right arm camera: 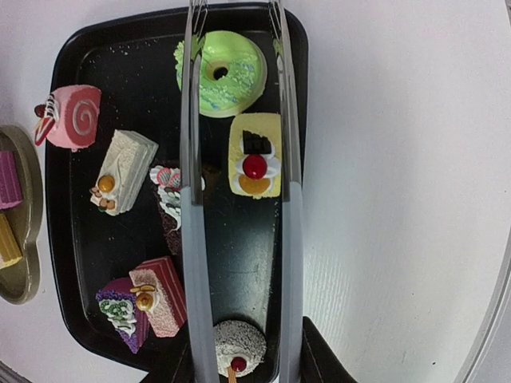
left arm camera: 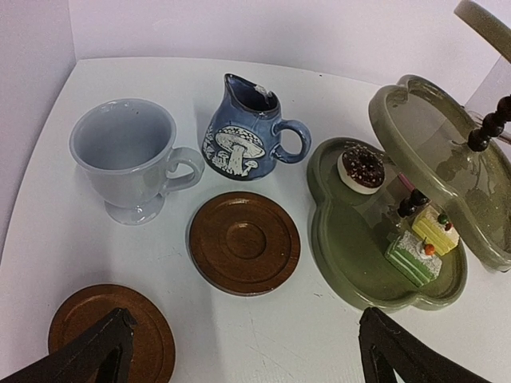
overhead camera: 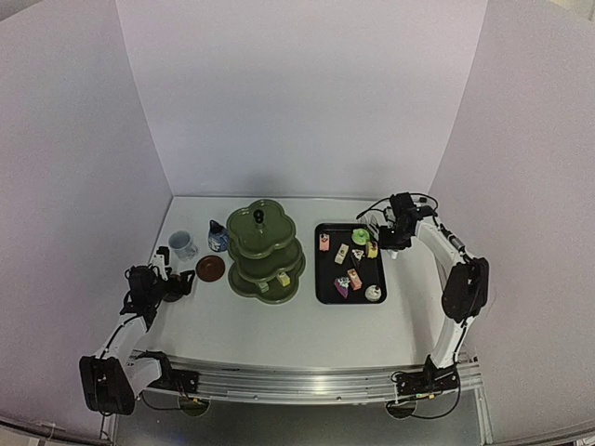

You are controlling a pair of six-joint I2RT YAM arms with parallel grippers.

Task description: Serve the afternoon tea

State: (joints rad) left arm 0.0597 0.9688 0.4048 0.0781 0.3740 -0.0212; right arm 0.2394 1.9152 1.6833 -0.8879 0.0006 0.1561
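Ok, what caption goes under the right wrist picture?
Shiny metal tongs reach over little cakes on the black tray.

Left arm's tucked low, its pincer (overhead camera: 187,282) gaping wide open. Right arm's reaching forward, pincer (overhead camera: 391,244) angled down, clamped on the tongs (right arm camera: 192,239).

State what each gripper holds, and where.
Right gripper holds the metal tongs, fingers squeezing both arms well behind the tips. Left gripper: open, holding nothing.

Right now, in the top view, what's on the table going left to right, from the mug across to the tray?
mug → pot → stand → tray
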